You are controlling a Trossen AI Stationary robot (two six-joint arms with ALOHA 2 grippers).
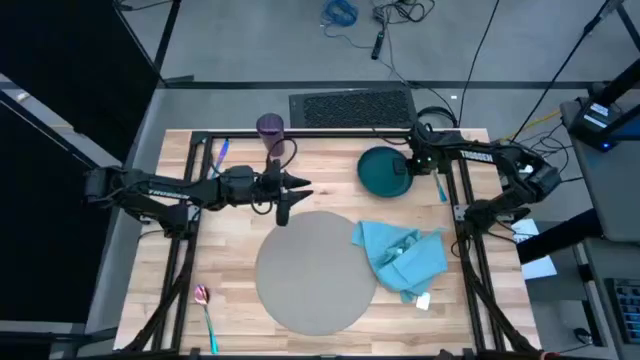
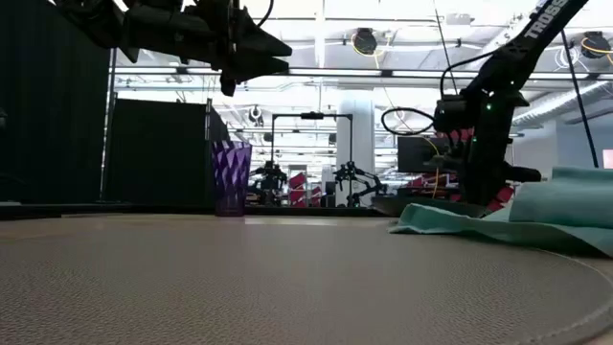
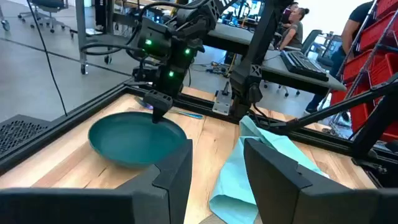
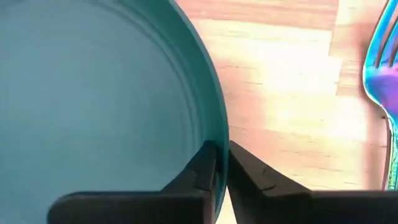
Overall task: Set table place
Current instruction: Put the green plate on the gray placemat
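Observation:
A teal plate (image 1: 381,171) sits on the pale wood at the far right, off the round grey mat (image 1: 315,270). My right gripper (image 4: 222,149) is shut on the plate's rim. My left gripper (image 1: 297,188) hovers open above the table, beyond the mat's far edge, pointing at the plate (image 3: 135,140). A crumpled light blue napkin (image 1: 405,255) lies partly on the mat's right edge. A purple cup (image 1: 270,127) stands upright at the far edge. A blue fork (image 4: 382,68) lies right of the plate. The pink-bowled spoon (image 1: 205,305) lies at the near left. My right gripper pinches the plate's rim (image 4: 217,134) on the side toward the table's right edge, one finger inside the rim and one outside. The fingers (image 3: 157,104) come from above, pointing down. The plate lies about level; whether it is off the wood I cannot tell.
A small blue utensil (image 1: 219,152) lies at the far left near the cup. A black frame (image 1: 185,200) edges the table. A black floor grate sits beyond the far edge. People sit in the room beyond (image 3: 292,25). Bare wood shows left of the mat.

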